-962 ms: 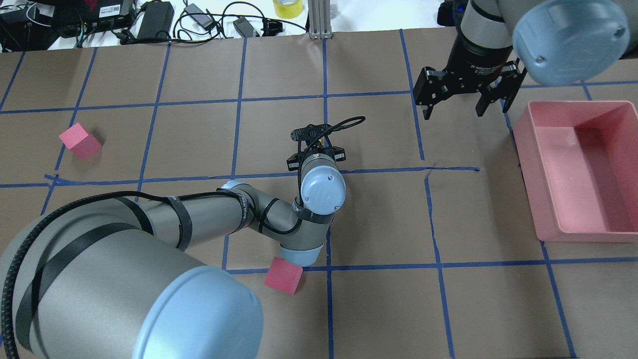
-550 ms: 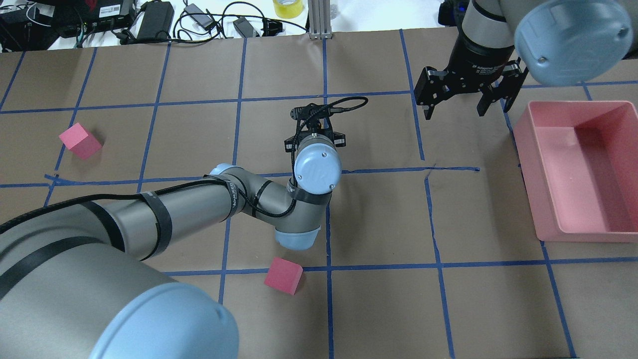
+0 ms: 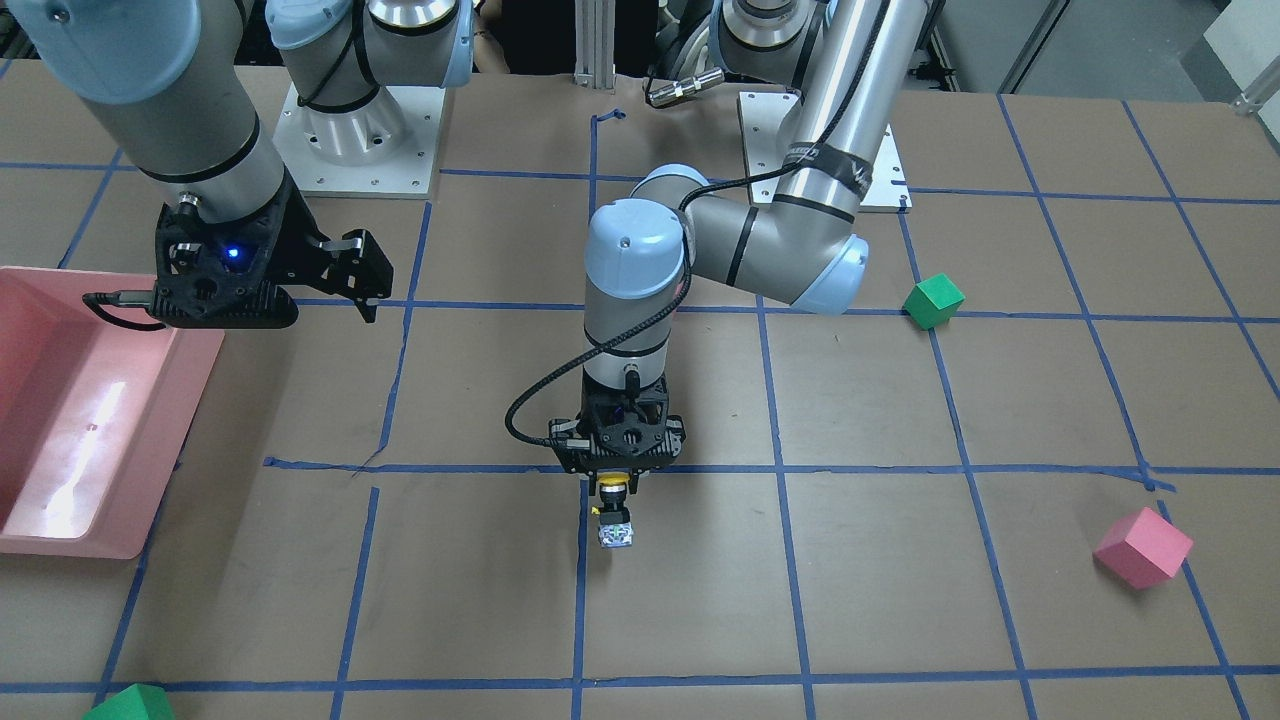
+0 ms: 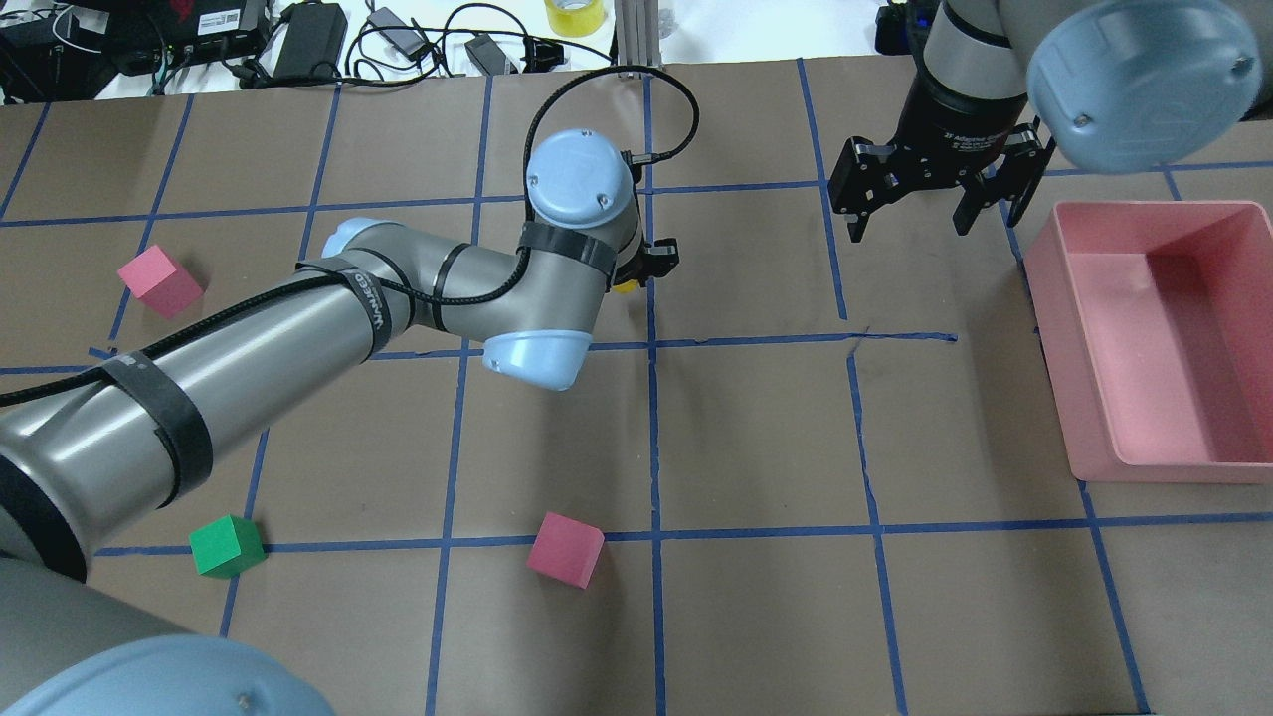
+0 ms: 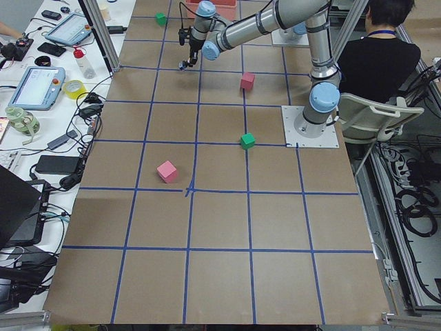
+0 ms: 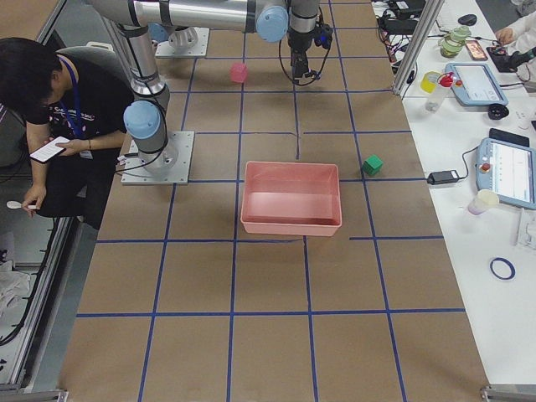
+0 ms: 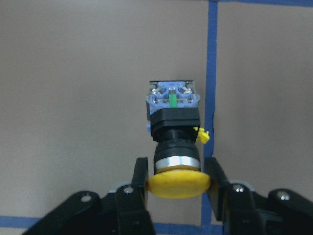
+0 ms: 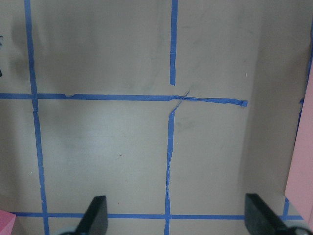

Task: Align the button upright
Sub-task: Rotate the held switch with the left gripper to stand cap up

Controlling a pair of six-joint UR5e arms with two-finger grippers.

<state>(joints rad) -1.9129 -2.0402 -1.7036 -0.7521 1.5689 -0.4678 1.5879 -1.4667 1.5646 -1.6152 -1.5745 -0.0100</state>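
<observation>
— Where is the button (image 7: 173, 132)?
— The left gripper (image 7: 176, 180) pinches its yellow cap, the base pointing away, over the brown paper (image 4: 756, 438), beside a blue tape line (image 7: 211, 73).
— And the right gripper (image 4: 907, 227)?
— Its fingers are spread wide. The white print on its wrist is too small to read.

Bright even overhead light; soft shadows; glare in pink bin (image 3: 100, 400); wrist views soft.
</observation>
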